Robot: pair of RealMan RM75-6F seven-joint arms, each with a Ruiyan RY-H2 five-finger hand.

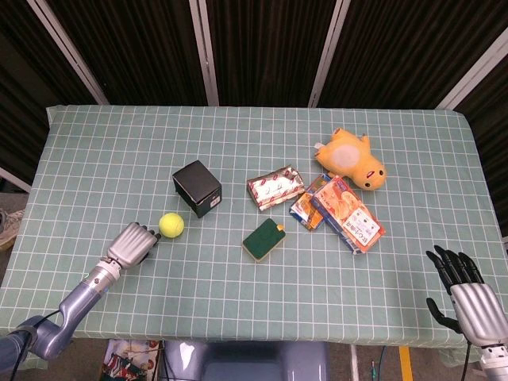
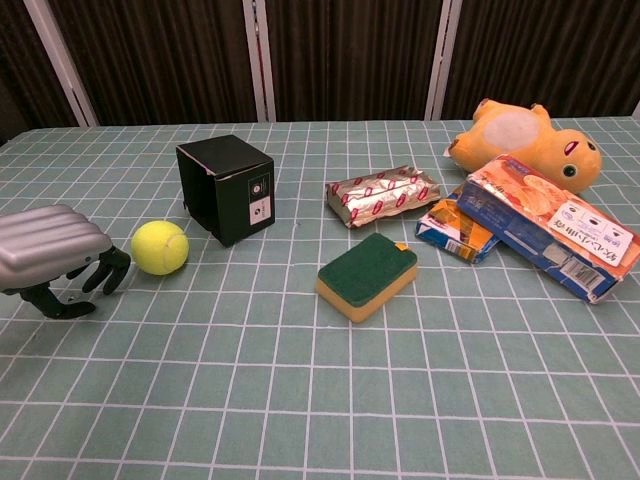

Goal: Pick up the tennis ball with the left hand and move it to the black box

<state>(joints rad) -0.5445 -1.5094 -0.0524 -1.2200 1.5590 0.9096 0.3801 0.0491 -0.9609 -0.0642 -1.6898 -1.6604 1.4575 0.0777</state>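
At seven o'clock of the black box (image 1: 197, 188), just beside it on the worktop (image 1: 119, 151), we are seeing the tennis ball (image 1: 171, 225) sitting; round, it shows no long axis. Whether the box holds anything, we cannot tell. Our left robot hand (image 1: 132, 243) is down on the worktop at the ball's eight o'clock, fingers loosely curled, holding nothing. Our right robot hand (image 1: 463, 293) is resting spread, empty.

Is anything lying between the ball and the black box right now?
No. In both views only bare tablecloth separates the ball from the box; they are close but apart.
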